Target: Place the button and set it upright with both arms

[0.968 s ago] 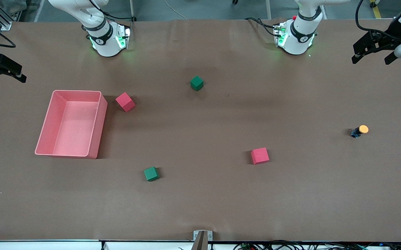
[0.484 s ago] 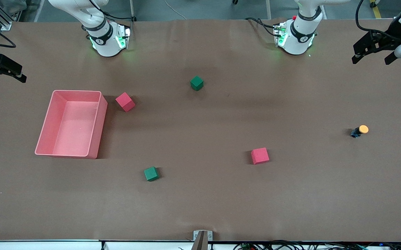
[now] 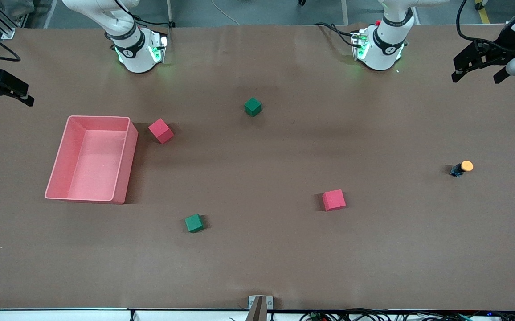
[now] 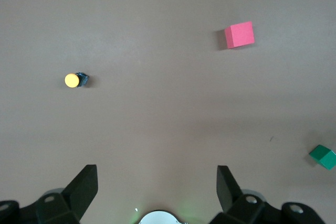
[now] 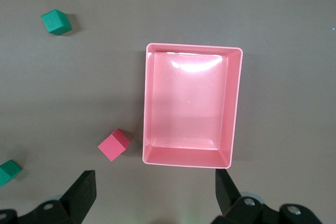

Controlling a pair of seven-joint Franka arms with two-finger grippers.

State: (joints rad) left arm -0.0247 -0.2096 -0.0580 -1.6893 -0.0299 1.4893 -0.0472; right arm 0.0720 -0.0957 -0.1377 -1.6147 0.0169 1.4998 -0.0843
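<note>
The button [image 3: 461, 168] lies tipped on its side on the brown table near the left arm's end, its orange cap showing beside the dark body; the left wrist view also shows the button [image 4: 75, 80]. My left gripper [image 3: 478, 73] hangs high over the table's edge at that end, open and holding nothing [image 4: 156, 174]. The right gripper [image 3: 10, 102] hovers open over the table's edge at the right arm's end, above the bin side, and is empty as well [image 5: 155, 178].
A pink bin [image 3: 124, 160] stands empty toward the right arm's end [image 5: 236, 108], a red cube [image 3: 161, 130] beside it. A second red cube [image 3: 333, 199] and two green cubes [image 3: 252, 107] [image 3: 194, 223] lie scattered mid-table.
</note>
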